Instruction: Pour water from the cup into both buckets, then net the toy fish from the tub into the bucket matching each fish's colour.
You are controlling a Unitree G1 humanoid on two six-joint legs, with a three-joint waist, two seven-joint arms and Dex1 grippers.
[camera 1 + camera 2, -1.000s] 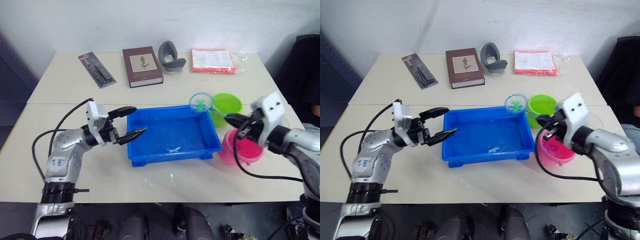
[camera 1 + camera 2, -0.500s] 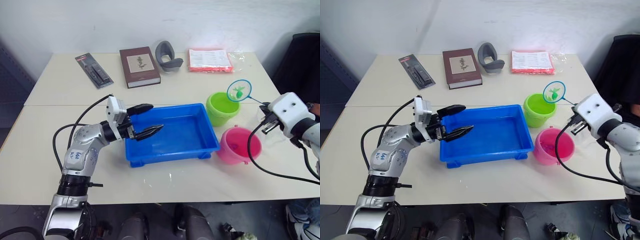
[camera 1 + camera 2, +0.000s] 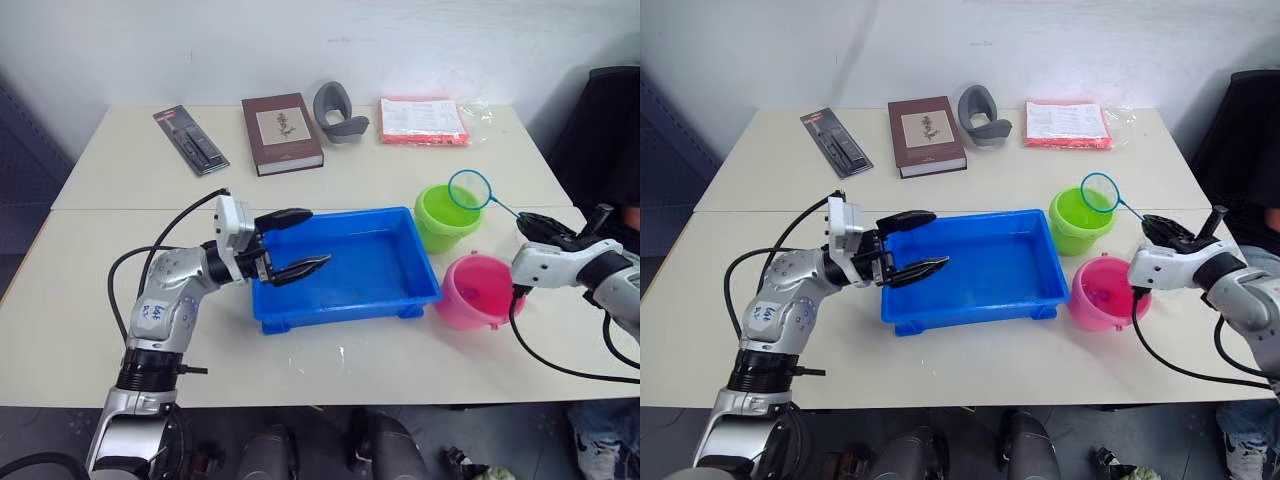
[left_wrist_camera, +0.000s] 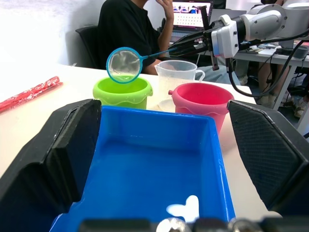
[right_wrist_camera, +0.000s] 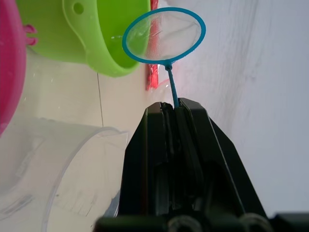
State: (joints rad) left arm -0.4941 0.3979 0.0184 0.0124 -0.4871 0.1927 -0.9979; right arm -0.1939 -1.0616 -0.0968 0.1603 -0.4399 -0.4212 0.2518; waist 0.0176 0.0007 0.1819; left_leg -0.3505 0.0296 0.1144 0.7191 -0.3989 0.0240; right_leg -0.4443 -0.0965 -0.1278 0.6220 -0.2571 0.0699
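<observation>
Surface: two pale tables pushed together in front of a white wall, with a seam running across between them.
Right gripper: fingers pressed together on the thin handle of the net, which it holds up in the air.
Net: its blue ring hangs over the rim of the green bucket, on the side nearest the gripper; the mesh looks empty (nothing coloured shows in it).
Green bucket: stands just ahead of the right gripper, close beside the far right corner of the tub.
Pink bucket: just beside the right gripper, on its inner side, nearer the robot than the green bucket and close to the tub's right end.
Cup: clear, with a side handle, standing close under the right gripper behind the pink bucket as the left wrist view sees it.
Left gripper: fingers spread wide and holding nothing, poised over the left end of the tub, one finger nearer the far rim and one nearer the front rim.
Tub: blue tray lying between the two grippers; a pale glint sits on its floor, and I cannot make out any fish in it.
Far table: a packaged tool, a brown book, a grey curved object and a red-edged packet in a row, well beyond both grippers.
Background: a seated person in a dark top behind the table in the left wrist view.
</observation>
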